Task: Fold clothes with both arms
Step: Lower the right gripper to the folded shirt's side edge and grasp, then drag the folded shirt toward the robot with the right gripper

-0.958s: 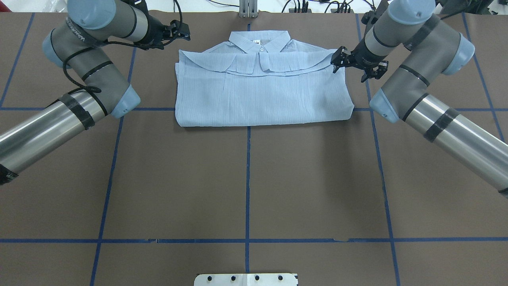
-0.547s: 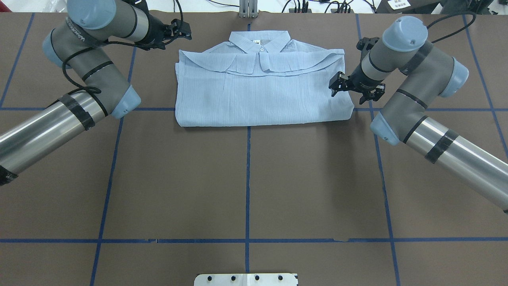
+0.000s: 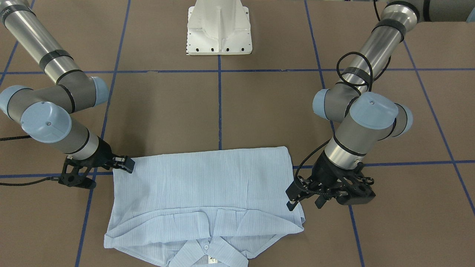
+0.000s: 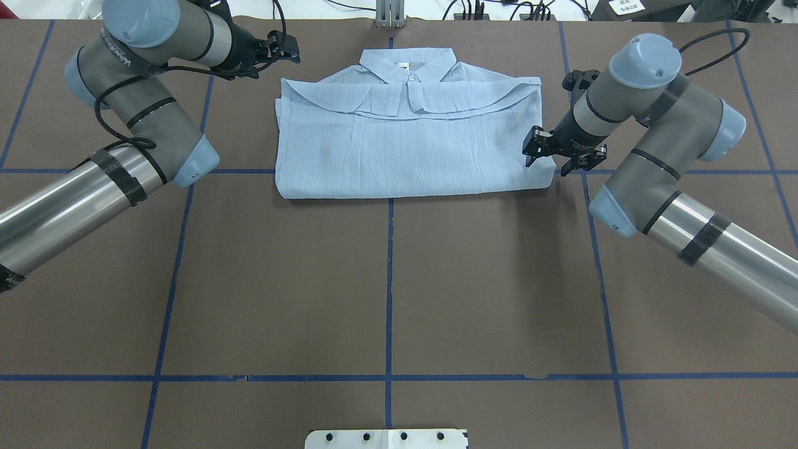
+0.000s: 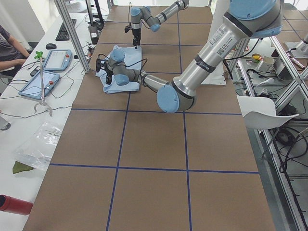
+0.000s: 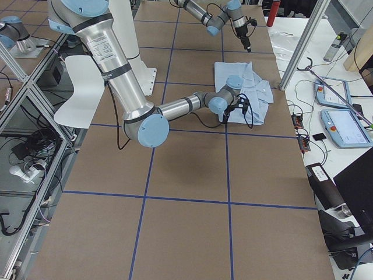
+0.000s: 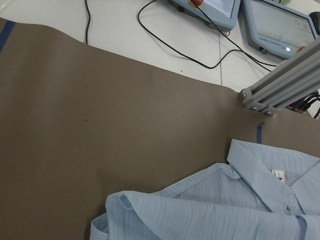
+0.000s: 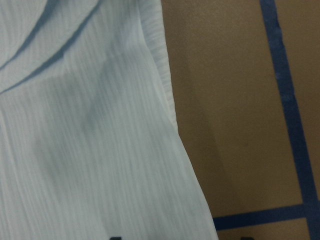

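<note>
Overhead exterior: blue shirt point(image 4: 405, 149) lies folded flat by middle of tabletop's point(image 4: 386, 280) far edge, collar twd that edge. Right end effector point(image 4: 552, 159) sits over shirt's side nearest right edge, fingers spread, holding nothing. Left end effector point(image 4: 288, 50) is near shirt's far-left corner, also spread & empty.

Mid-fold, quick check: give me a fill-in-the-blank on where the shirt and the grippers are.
1. On the shirt, the collar lies on the side ____ from the robot.
2. The right gripper hangs at the shirt's corner nearer the robot; the left gripper is by its ____-side corner.
3. Both grippers' jaws stand ____.
4. The tape lines on the table are ____.
Missing words: farthest, collar, open, blue.
</note>
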Available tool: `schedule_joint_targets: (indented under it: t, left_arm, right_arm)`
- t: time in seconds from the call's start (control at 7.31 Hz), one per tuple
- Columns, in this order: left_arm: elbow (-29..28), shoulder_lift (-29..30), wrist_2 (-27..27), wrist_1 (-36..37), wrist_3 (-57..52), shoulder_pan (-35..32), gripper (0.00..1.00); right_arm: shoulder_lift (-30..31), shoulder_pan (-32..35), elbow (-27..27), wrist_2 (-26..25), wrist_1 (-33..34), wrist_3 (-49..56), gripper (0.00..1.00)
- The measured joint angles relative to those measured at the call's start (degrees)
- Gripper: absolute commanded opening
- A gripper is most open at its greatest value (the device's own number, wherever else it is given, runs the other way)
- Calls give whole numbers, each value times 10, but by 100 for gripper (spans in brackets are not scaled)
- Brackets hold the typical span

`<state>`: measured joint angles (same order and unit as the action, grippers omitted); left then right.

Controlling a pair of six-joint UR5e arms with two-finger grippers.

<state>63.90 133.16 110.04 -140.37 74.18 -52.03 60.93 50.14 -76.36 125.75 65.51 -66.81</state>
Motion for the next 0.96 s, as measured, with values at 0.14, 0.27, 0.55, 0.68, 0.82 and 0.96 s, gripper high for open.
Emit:
schedule_joint_targets:
  t: [0.14, 0.27, 0.55, 0.68, 0.82, 0.96]
  left_arm:
    - [2, -3, 0, 0, 0, 0, 100]
    - [3, -6, 1, -1, -1, 0, 100]
    - [4, -9, 1, -2, -3, 0, 100]
    - [4, -11, 1, -1, -3, 0, 100]
    - [4, -11, 1, -1, -4, 0, 100]
    - [4, -12, 0, -1, -4, 0, 100]
  right_arm:
    - [1, -1, 2, -2, 1, 0, 69]
    - [1, -2, 5, -4, 1, 1, 51]
    - [1, -3, 11, -5, 0, 1, 0]
    - [2, -3, 10, -6, 0, 1, 0]
    - [3, -3, 7, -6, -1, 1, 0]
    - [8, -3, -1, -6, -2, 1, 0]
